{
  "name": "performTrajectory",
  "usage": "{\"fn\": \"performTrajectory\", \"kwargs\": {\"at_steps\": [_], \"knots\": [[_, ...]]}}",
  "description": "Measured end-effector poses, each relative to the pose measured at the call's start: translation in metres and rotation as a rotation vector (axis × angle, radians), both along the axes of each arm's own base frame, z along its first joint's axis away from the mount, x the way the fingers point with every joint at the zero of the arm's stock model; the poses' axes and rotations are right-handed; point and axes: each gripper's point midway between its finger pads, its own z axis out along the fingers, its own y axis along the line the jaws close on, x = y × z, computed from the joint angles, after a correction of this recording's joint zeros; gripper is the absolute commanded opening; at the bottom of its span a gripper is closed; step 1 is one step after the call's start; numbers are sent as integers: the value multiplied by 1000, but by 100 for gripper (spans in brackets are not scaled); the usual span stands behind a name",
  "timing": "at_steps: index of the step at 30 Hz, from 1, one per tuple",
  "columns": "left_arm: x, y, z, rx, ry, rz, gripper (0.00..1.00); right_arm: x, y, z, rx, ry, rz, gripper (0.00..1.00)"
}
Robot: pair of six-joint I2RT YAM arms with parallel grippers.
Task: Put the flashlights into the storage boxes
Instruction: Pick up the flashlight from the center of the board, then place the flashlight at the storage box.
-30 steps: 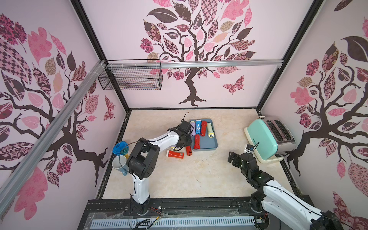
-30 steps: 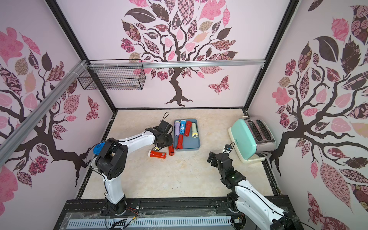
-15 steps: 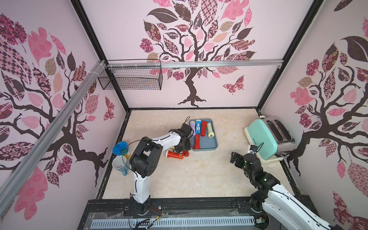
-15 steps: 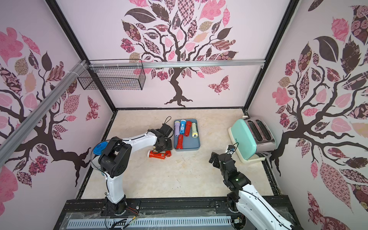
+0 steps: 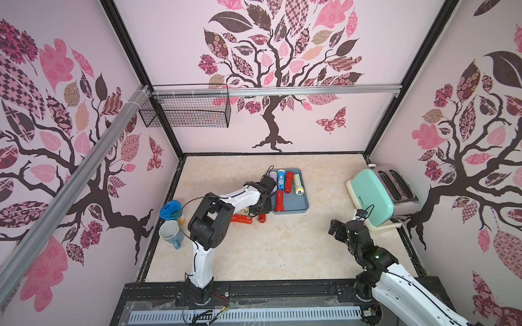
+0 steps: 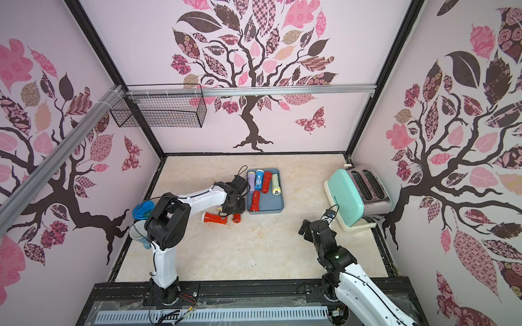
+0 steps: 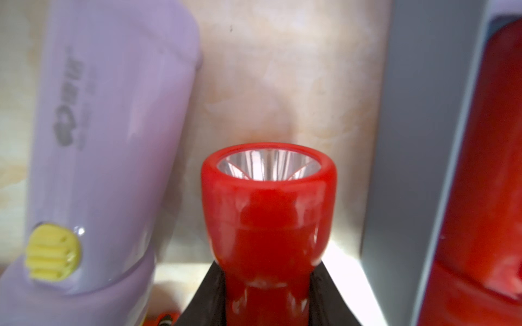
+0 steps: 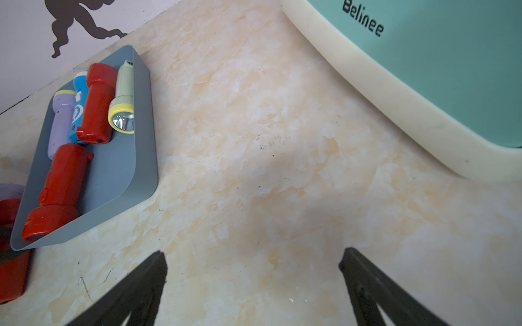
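a: while the left gripper (image 7: 268,282) is clamped on the neck of a red flashlight (image 7: 268,203), we see it down by the bench (image 7: 282,70), just outside the grey-blue tray (image 7: 418,141).
b: and the right gripper (image 8: 254,268) hangs wide and empty, well apart, near the toaster (image 8: 437,70).
a: five flashlights (image 5: 288,182) lie in the tray already. in a top view another red flashlight (image 5: 242,219) lies on the bench, and a lilac flashlight (image 7: 113,113) sits just beside the held one.
b: that's our worry. a sideways swing could knock the lilac one and send it rolling.
a: we'd also watch the tray wall. too low a lift and the flared head catches the rim, shoving the tray.
b: and it's smooth plastic, gripped behind the head. we reckon it could pivot in the jaws.
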Motion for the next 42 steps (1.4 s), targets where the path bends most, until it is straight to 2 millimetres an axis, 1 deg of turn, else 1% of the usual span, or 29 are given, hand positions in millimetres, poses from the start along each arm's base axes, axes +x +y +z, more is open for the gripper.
{"fn": "performTrajectory", "kwargs": {"at_steps": [2,4,6,8,10,13,14,16,18,19,21,25,27,28,31,34,42], "knots": [[-4,3,4,21,2,-4,15,0,0,2,4,-9,0,100],[-7,5,13,40,-11,-14,15,0,0,1,4,-8,0,100],[-10,5,28,62,-37,-34,15,0,0,1,3,-7,0,100],[-9,-4,49,71,-84,-61,15,0,0,1,3,-5,0,100],[-6,-21,70,60,-139,-95,15,0,0,1,3,-5,0,100],[-1,-55,101,12,-214,-155,15,0,0,1,2,-5,0,100],[-1,-67,109,-9,-230,-175,15,0,0,1,3,-5,0,100],[3,-86,119,-46,-245,-201,15,0,0,1,3,-5,1,100],[10,-99,118,-63,-245,-213,15,0,0,0,3,-5,1,100],[14,-104,113,-66,-238,-216,16,0,0,0,3,-6,1,100],[20,-111,99,-60,-212,-224,16,0,0,1,4,-8,1,100],[26,-119,59,-32,-143,-231,16,0,0,1,6,-11,1,100],[28,-122,47,-18,-121,-233,17,0,0,2,6,-12,1,100],[29,-123,45,-15,-120,-232,17,0,0,1,6,-12,2,99],[37,-126,52,-19,-149,-224,19,0,1,2,10,-14,5,100],[41,-126,55,-17,-168,-207,20,0,1,2,13,-17,6,100],[45,-123,46,-4,-165,-156,22,0,2,3,14,-18,7,100]]}}
